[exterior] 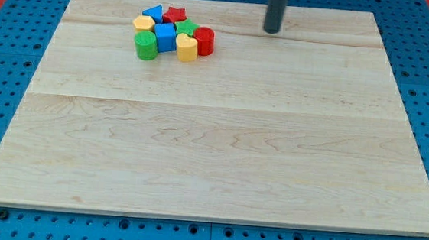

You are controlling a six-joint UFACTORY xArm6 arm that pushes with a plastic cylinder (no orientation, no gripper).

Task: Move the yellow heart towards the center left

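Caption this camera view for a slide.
My tip stands near the board's top edge, apart to the right of a tight block cluster with the yellow heart at its lower right.

My rod: plain dark grey cylinder

Straight, smooth, round in section, w/ a faint lighter sheen down one side; no markings, screws or cables visible. My tip (272, 31) ends blunt and flat, same width as the shaft. Upper part cut off by view's top.
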